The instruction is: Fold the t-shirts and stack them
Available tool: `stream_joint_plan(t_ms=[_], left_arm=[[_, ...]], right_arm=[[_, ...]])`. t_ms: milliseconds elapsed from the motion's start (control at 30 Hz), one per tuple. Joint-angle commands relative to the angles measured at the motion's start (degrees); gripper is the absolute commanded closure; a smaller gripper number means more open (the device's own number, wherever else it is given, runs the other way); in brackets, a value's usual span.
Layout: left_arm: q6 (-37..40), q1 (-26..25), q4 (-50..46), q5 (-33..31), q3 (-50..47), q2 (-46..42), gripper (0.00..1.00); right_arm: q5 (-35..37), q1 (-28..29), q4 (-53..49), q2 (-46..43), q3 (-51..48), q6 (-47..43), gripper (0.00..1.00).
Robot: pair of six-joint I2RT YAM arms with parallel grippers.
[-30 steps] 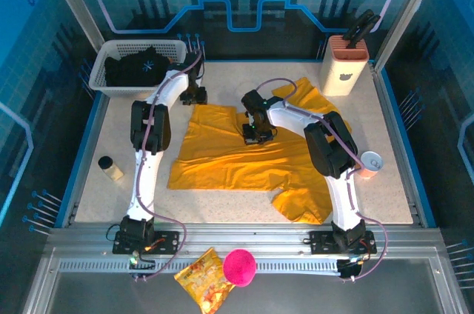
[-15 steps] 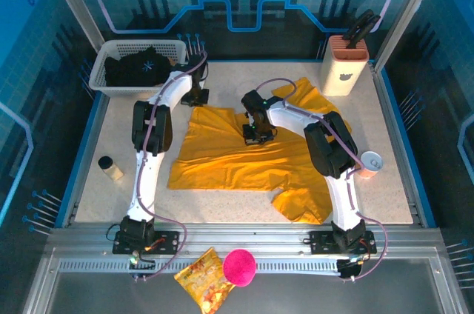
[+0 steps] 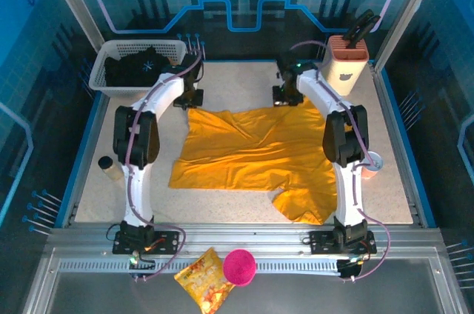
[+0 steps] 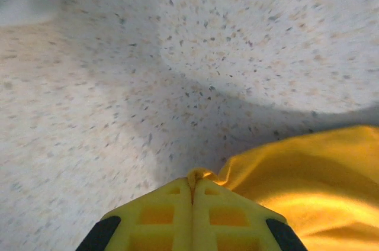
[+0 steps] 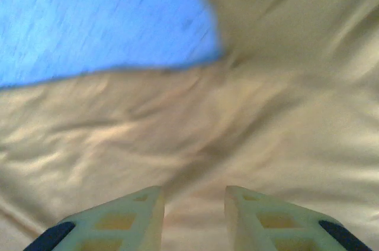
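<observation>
The mustard-orange t-shirt (image 3: 252, 151) lies spread over the middle of the table, with one sleeve hanging toward the near edge. My left gripper (image 3: 194, 99) is at the shirt's far left corner. In the left wrist view this gripper (image 4: 192, 183) is shut, pinching a small fold of the orange cloth (image 4: 308, 168). My right gripper (image 3: 284, 95) hovers at the shirt's far edge, right of centre. Its jaws (image 5: 194, 198) stand open over the cloth (image 5: 237, 121) with nothing between them. The black t-shirt (image 3: 141, 69) lies bunched in the white basket (image 3: 104, 69).
A knife block (image 3: 344, 62) stands at the back right, close to my right arm. A cup (image 3: 370, 162) sits by the shirt's right edge, and a small jar (image 3: 109, 168) at the left. A snack bag (image 3: 207, 288) and a pink cup (image 3: 239, 266) lie on the near rail.
My right gripper moved from the shirt's middle to the far right, opened, and the folded-over part now lies spread out. My left gripper shut on the shirt's far left corner.
</observation>
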Motion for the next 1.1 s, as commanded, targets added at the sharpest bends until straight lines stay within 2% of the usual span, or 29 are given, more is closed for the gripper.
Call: stream_joint_plan(t_ms=[0,167,233,333,433,667,767,900,1067], left_arm=[[-2.24,-0.03,2.36,-1.06,-3.41,-5.70,1.00],[-3.33,-0.07,3.99,-1.22,-6.61,-7.33,1.00],[-3.73,-0.11,3.99,-1.77,-7.06,-7.19,1.00],[-4.77,-0.10,4.23,-3.42,-7.84,-7.54,1.00],[-5.68,-0.03,4.26,-4.28,-8.57,-8.20,1.00],[-8.32,-0.07,4.04,-3.98,-10.73,-10.77,1.00],[-8.88,-0.03,4.82,-4.37,-12.77,-12.74,1.00],[-8.41,-0.03,4.79,-4.71,-13.60,-14.25,1.00],[-8.44,-0.07,5.01,-4.79,-14.17,-15.27,1.00]], right_arm=[[3.93,-2.37,-7.41,9.44,8.35,-5.07,0.67],[2.49,-6.14,-15.49,22.94,28.04,-5.82,0.71],[1.75,-6.62,-15.98,25.05,29.73,-5.91,0.72],[1.20,-6.62,-14.27,24.46,25.94,-5.91,0.73],[0.50,-6.15,-11.14,21.37,18.12,-5.57,0.75],[-1.98,-2.86,-1.84,9.23,-4.82,-2.13,0.76],[-2.05,-1.75,0.32,5.64,-9.98,-1.01,0.76],[0.18,-2.56,-1.32,2.38,-6.87,-1.91,0.76],[1.78,-4.27,-5.51,4.77,5.01,-5.66,0.73]])
